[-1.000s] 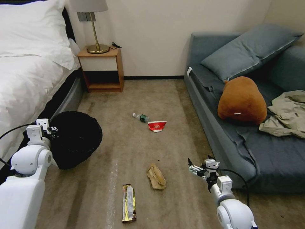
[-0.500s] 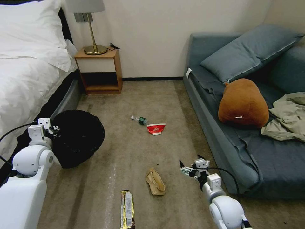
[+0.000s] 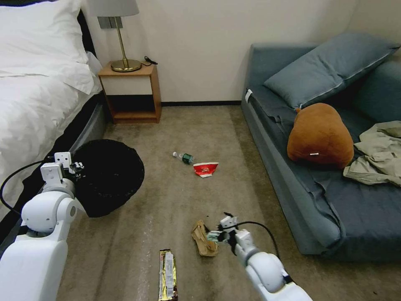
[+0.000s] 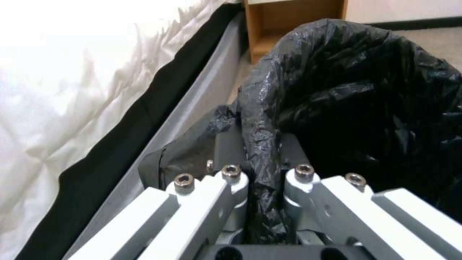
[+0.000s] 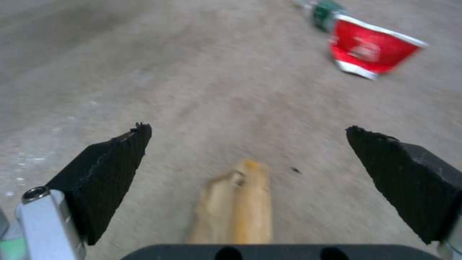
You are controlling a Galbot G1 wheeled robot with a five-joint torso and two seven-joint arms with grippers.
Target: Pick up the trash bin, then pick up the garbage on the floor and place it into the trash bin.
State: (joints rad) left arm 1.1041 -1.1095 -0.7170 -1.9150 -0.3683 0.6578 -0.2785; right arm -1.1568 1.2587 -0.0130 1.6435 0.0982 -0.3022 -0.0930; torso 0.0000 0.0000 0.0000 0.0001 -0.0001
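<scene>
The trash bin (image 3: pixel 112 175), lined with a crinkly black bag, hangs tilted beside the bed. My left gripper (image 3: pixel 77 168) is shut on its rim; in the left wrist view the gripper (image 4: pixel 260 148) pinches the bin's (image 4: pixel 366 90) bag fold. The garbage lies on the carpet. My right gripper (image 3: pixel 214 236) is open low over the crumpled tan paper (image 3: pixel 203 239), and the paper (image 5: pixel 245 206) sits between the spread fingers of the gripper (image 5: pixel 246 144). A gold-brown snack wrapper (image 3: pixel 168 276) lies nearer me. A red-and-white carton (image 3: pixel 205 169) (image 5: pixel 370 48) and a small bottle (image 3: pixel 184 157) (image 5: pixel 325 9) lie farther off.
A white bed (image 3: pixel 33 104) runs along the left. A wooden nightstand (image 3: pixel 131 94) with a lamp (image 3: pixel 121 37) stands at the back wall. A blue-grey sofa (image 3: pixel 317 196) lines the right, holding a pillow (image 3: pixel 330 67), a brown plush (image 3: pixel 319 133) and an olive garment (image 3: pixel 378 154).
My right arm has swung left and down from beside the sofa to the tan paper. The left gripper has carried the bin slightly right and up.
</scene>
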